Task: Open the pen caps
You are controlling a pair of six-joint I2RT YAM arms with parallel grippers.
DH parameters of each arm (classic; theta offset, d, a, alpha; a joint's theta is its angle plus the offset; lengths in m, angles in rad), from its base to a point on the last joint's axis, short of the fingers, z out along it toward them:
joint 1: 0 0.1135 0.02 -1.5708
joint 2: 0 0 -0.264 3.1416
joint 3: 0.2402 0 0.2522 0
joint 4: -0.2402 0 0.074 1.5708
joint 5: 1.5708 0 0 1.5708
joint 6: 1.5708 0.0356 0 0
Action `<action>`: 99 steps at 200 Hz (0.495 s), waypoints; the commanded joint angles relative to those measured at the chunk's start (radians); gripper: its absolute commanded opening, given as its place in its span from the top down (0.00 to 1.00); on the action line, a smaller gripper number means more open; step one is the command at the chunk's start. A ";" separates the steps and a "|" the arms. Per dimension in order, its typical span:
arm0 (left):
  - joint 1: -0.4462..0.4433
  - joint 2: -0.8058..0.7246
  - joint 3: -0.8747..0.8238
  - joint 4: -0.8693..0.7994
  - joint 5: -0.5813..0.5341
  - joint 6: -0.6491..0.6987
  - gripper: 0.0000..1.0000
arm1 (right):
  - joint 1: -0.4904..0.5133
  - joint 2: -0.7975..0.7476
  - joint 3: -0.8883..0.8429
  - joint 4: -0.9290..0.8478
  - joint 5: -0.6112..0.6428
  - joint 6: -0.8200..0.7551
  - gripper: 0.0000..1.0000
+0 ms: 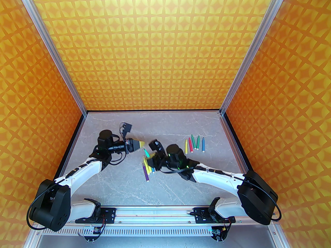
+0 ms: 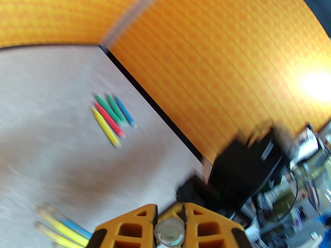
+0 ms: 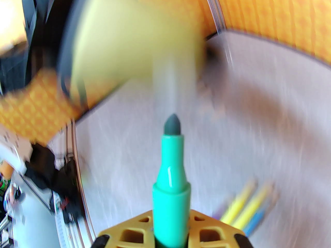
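Two grippers meet just beyond the heap of pens (image 1: pixel 148 168), which lies on the grey table (image 1: pixel 124 187) ahead of the arm bases. It holds purple, yellow and blue barrels packed close and partly overlapping; whether they wear caps is too small to tell.

At the heap's far end, the right gripper (image 1: pixel 151 157) has its jaws clamped tight on a teal-green pen (image 3: pixel 170 190). The barrel sticks out past the fingertips and its dark grey tip (image 3: pixel 172 125) is bare. A pale smear runs on from that tip, too blurred to make out.

Slightly farther from the heap and to its left, the left gripper (image 2: pixel 169 216) points toward the right one, with a small gap between the two. Its jaws are closed on a pen cap (image 2: pixel 169 232), a clear colourless tube seen end-on between the orange fingers, so the cap is off the teal-green pen and apart from it.

Well to the right of the heap and farther back lies a row of five pens (image 1: pixel 195 144), side by side: yellow, red, two green and blue, their pointed ends toward the orange patterned wall (image 1: pixel 155 61) that stands beyond everything.
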 commanded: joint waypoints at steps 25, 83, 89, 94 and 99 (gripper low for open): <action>0.011 -0.016 0.023 0.031 -0.079 -0.042 1.00 | 0.000 -0.042 -0.054 -0.045 0.014 0.004 1.00; 0.024 -0.049 0.113 -0.376 -0.229 0.159 1.00 | 0.000 -0.104 -0.055 -0.146 0.269 -0.001 1.00; 0.023 -0.054 0.126 -0.431 -0.260 0.187 1.00 | 0.000 -0.108 -0.045 -0.168 0.329 0.000 1.00; 0.025 -0.058 0.136 -0.475 -0.286 0.211 1.00 | 0.000 -0.111 -0.039 -0.189 0.367 0.001 1.00; 0.024 -0.061 0.144 -0.515 -0.312 0.231 1.00 | 0.000 -0.114 -0.032 -0.205 0.408 0.001 1.00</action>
